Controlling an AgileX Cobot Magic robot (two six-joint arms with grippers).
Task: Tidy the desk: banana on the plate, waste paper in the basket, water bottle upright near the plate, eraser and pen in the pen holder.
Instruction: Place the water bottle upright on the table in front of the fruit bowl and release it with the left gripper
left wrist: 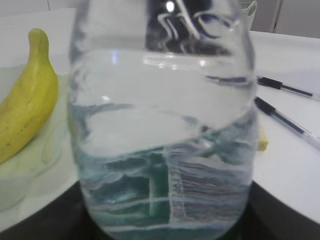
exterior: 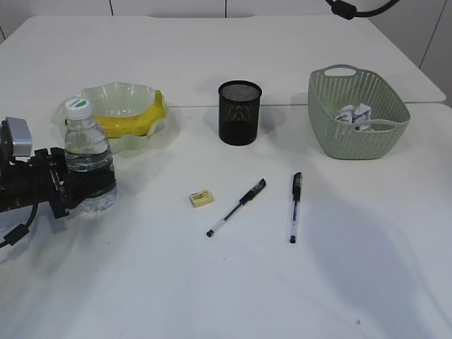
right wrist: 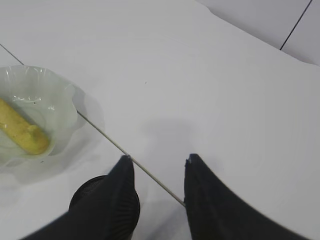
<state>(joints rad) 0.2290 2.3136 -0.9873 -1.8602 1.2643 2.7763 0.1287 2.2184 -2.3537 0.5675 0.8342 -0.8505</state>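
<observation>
White bench, half tidied: the water bottle (exterior: 89,159) stands upright just beside the plate (exterior: 120,95) with the left gripper (exterior: 79,185) around its lower body.

The left jaws flank the bottle, which fills the left wrist view; whether they grip it or have let go I cannot tell. The risk, as I judge it, is the arm drawing back with a jaw dragging on the bottle and tipping it onto the plate and banana (exterior: 131,121). The right gripper (right wrist: 159,165) hangs above the pen holder (exterior: 239,112), jaws part-open and empty. The waste paper (exterior: 355,115) sits in the basket (exterior: 332,138); the eraser (exterior: 201,198) and two pens (exterior: 237,207) (exterior: 294,207) lie loose in front of the holder.
</observation>
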